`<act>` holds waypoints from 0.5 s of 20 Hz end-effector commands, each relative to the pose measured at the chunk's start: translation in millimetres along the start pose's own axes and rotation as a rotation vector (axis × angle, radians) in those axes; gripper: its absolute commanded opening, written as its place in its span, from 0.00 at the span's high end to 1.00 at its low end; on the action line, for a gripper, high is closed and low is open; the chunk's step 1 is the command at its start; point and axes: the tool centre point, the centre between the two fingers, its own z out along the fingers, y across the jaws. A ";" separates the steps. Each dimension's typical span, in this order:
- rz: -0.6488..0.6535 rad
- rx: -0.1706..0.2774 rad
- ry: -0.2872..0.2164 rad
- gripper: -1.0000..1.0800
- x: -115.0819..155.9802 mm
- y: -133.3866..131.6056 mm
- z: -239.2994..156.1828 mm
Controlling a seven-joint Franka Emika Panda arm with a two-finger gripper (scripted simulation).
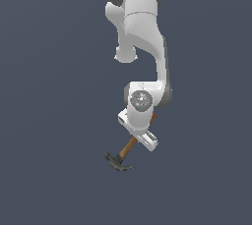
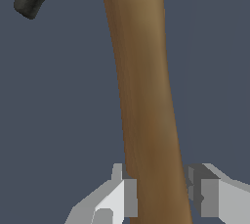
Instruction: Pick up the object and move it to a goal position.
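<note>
Hammer (image 1: 129, 146) hangs in the pincer (image 1: 141, 133), tilted: dark head (image 1: 118, 161) low, toward the exterior view's left of the pincer; handle runs up to the right through the pincer, and a short stub of it (image 1: 153, 117) shows above. No tabletop or goal marker visible in either view, so can't say how far the carry has to go.

Wrist view: handle (image 2: 146, 96) passes between the two fingers (image 2: 122, 196). Left finger sits against the wood; the right one looks a hair off it, so contact there can't be confirmed. Pincer narrow, holding the handle.

Judgement, carry step: grip is prob. around mid-handle w/ the heavy head hanging off to the left of the pincer, so the hammer may pivot in the grip. Move slow and smooth, no sharp wrist turns, keep squeeze on. Watch the head angle vs the pincer; if it droops further, pause before going on.
</note>
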 end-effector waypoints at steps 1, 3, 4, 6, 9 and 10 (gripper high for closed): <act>-0.003 0.000 -0.002 1.00 -2.3 -1.3 1.3; -0.003 0.000 -0.002 1.00 -2.3 -1.3 1.3; -0.003 0.000 -0.002 1.00 -2.3 -1.3 1.3; -0.003 0.000 -0.002 1.00 -2.3 -1.3 1.3; 0.002 -0.003 -0.001 1.00 0.3 2.0 0.7; 0.002 -0.003 -0.001 1.00 0.2 2.6 -0.1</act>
